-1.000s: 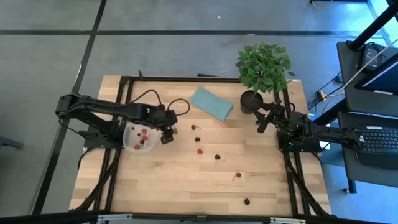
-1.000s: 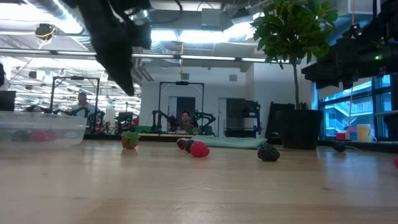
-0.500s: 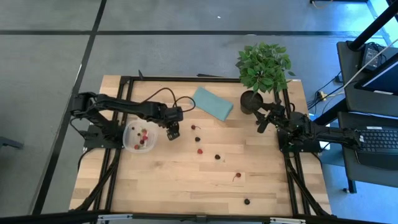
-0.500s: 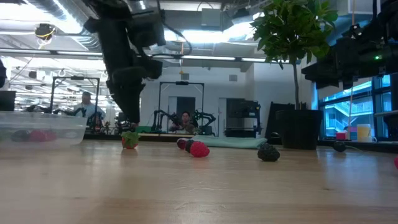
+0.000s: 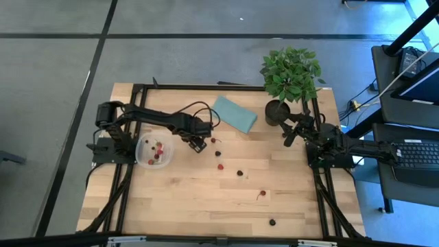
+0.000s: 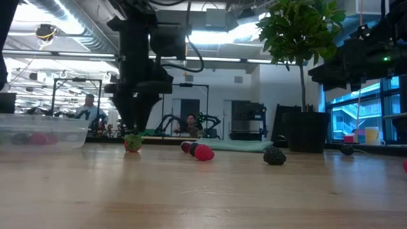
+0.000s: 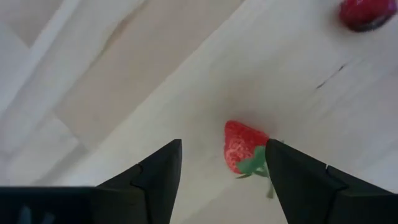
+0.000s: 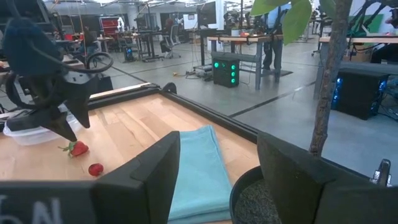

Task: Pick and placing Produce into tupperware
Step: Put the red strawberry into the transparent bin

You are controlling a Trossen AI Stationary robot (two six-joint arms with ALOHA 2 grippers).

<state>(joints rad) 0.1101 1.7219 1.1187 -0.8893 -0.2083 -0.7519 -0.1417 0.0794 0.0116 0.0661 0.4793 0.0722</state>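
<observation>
My left gripper (image 5: 199, 145) hangs open, pointing down just above a red strawberry with a green top (image 7: 242, 148). The fingers stand on either side of the berry, which lies on the wood closer to one finger. The low view shows the fingertips (image 6: 133, 129) just over the strawberry (image 6: 132, 144). The clear tupperware (image 5: 154, 151), to the gripper's left, has a few red and dark berries in it. More produce lies loose on the table: (image 5: 219, 154), (image 5: 240, 173), (image 5: 260, 195), (image 5: 272, 222). My right gripper (image 5: 289, 134) waits open and level by the plant pot.
A teal pad (image 5: 233, 113) lies at the far middle of the table. A potted green plant (image 5: 291, 75) stands at the far right corner. A red berry (image 7: 360, 12) lies close beyond the strawberry. Bare wood spreads along the near side.
My left gripper has gone from beside the tupperware toward the table's right, sunk toward the strawberry, and rolled about its own axis as it came down. Its fingers now straddle the berry. The right arm has kept still.
</observation>
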